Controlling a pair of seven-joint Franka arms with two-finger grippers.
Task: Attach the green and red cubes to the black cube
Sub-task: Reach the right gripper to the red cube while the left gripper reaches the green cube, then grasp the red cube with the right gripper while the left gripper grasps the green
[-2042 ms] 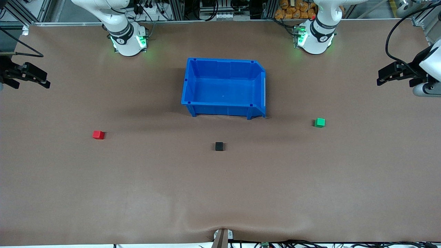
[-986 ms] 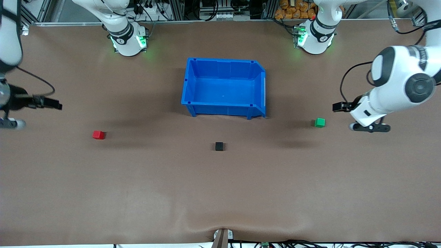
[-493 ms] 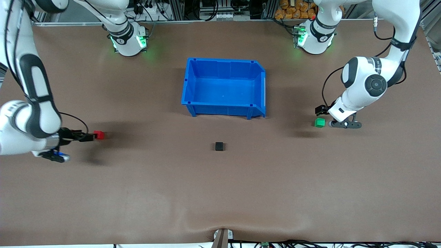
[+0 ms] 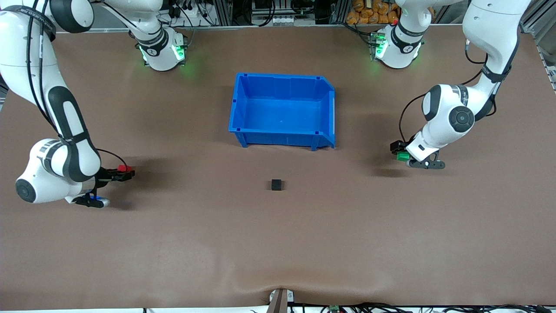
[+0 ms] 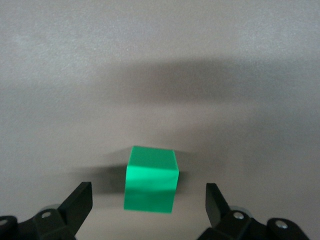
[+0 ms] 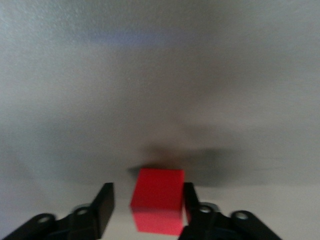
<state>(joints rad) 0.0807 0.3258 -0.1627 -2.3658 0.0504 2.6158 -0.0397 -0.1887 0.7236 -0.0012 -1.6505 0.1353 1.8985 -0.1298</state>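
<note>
The green cube sits on the brown table toward the left arm's end. My left gripper is down at it and open; in the left wrist view the green cube lies between the fingers with wide gaps on both sides. The red cube sits toward the right arm's end. My right gripper is open around it; in the right wrist view the red cube is close against one finger, with a gap to the other. The black cube sits alone mid-table.
A blue bin stands empty, farther from the front camera than the black cube. Both arm bases stand along the table's edge farthest from the front camera.
Both arms swung in from the table's ends and came down. The left gripper now straddles the green cube and the right gripper straddles the red cube. The cubes have not moved.
</note>
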